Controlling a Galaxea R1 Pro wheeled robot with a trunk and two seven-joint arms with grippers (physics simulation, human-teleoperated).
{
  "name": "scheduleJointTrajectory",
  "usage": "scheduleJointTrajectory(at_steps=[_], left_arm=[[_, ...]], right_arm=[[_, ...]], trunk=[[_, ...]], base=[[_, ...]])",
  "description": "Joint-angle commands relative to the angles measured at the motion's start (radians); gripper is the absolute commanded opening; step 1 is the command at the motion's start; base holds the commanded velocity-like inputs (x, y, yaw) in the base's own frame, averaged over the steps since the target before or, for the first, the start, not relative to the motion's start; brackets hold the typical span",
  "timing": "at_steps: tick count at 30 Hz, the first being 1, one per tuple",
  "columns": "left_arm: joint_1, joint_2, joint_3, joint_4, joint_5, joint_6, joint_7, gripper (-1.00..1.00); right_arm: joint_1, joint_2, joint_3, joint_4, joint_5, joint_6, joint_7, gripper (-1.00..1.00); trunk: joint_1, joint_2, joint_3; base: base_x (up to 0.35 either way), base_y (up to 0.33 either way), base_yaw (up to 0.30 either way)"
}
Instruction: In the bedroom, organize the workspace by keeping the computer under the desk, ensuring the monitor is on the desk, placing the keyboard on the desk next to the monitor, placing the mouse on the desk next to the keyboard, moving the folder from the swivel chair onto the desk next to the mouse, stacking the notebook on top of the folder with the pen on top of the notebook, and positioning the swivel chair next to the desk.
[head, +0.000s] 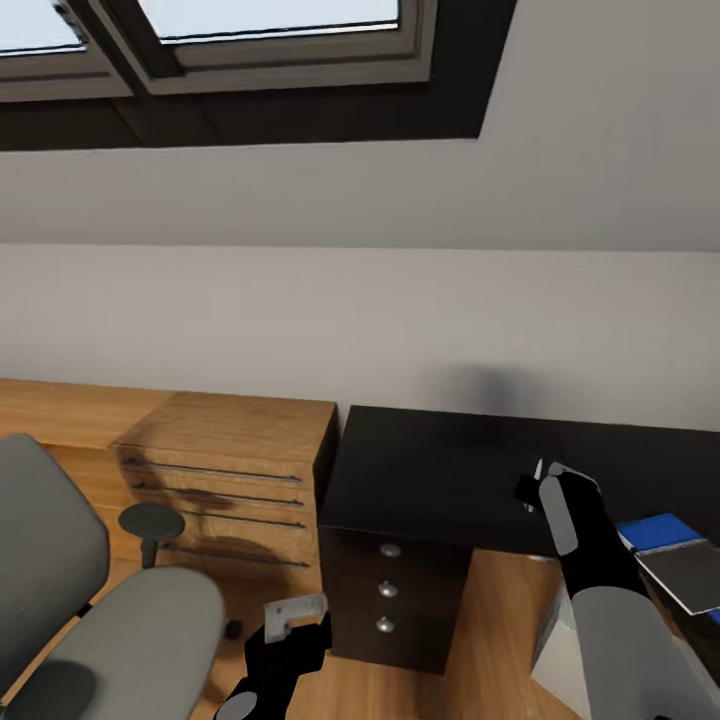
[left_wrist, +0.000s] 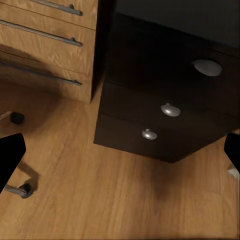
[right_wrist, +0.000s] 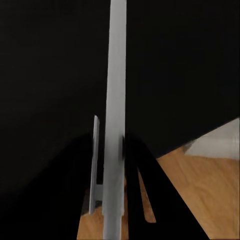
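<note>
While the right jaws hang over the black surface (head: 430, 470) near its front edge, they are closed on the one pen (right_wrist: 116, 100), a slim grey rod standing between the dark fingers (right_wrist: 150, 200). Bare black top runs from there to the wall and to the left corner. At the right edge of my head view lies one blue folder (head: 655, 528) with one notebook (head: 690, 572) on it, close to the front lip. My left jaws sit low over the wood floor (left_wrist: 100, 200), spread wide and holding nothing, facing the pedestal (head: 395, 590) with its three silver knobs. One wood cabinet (head: 235, 470) with four bar handles stands just beside the pedestal. One swivel chair (head: 120, 620) is at the left, with open floor between it and the pedestal.
</note>
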Motion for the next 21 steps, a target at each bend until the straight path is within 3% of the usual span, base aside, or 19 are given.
scheduleJointTrajectory(at_steps=[1, 14, 21], left_arm=[[-0.001, 0.001, -0.002, -0.002, 0.004, 0.003, 0.007, 1.00], [-0.001, 0.001, -0.005, -0.002, 0.001, 0.002, 0.007, 1.00], [-0.001, 0.002, -0.006, -0.006, 0.001, 0.002, 0.007, 1.00]], right_arm=[[-0.001, -0.001, -0.002, -0.001, -0.012, 0.001, -0.011, -1.00], [-0.001, -0.014, -0.009, 0.002, -0.011, -0.004, -0.027, -1.00], [-0.001, -0.037, -0.006, 0.031, -0.008, -0.050, -0.024, -1.00]], trunk=[[0.000, -0.001, -0.001], [0.000, -0.001, -0.001], [0.000, -0.001, -0.001]], base=[[0.000, -0.098, -0.293], [0.000, -0.246, -0.293], [0.000, -0.058, -0.295]])
